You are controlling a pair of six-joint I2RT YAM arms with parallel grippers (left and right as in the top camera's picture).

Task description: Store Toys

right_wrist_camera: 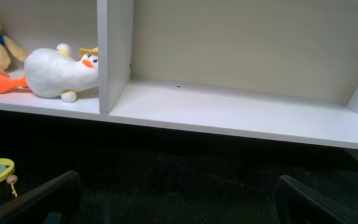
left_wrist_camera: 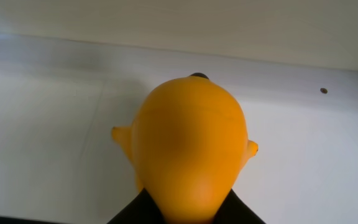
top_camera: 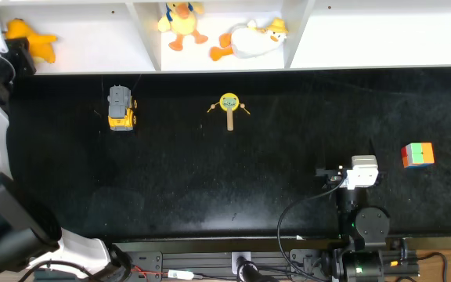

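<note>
orange toy point(top_camera: 31, 37): upper left of the top view, in the left compartment of the white shelf point(top_camera: 366, 47).
left gripper point(left_wrist_camera: 188, 216): at that same compartment, fingers pinching the orange toy from both sides.
yellow duck plush point(top_camera: 182, 23), white goose plush point(top_camera: 249, 41): side by side in the middle compartment, upper centre.
toy truck point(top_camera: 121, 107): on the black counter point(top_camera: 288, 141), left of centre, near the shelf.
rattle drum point(top_camera: 229, 106): on the counter, centre, right of the truck and apart from it.
colour cube point(top_camera: 417, 154): on the counter, right side.
right gripper point(right_wrist_camera: 179, 208): lower right of the top view, facing the shelf, fingers spread wide with bare counter between them, apart from the cube.
</note>
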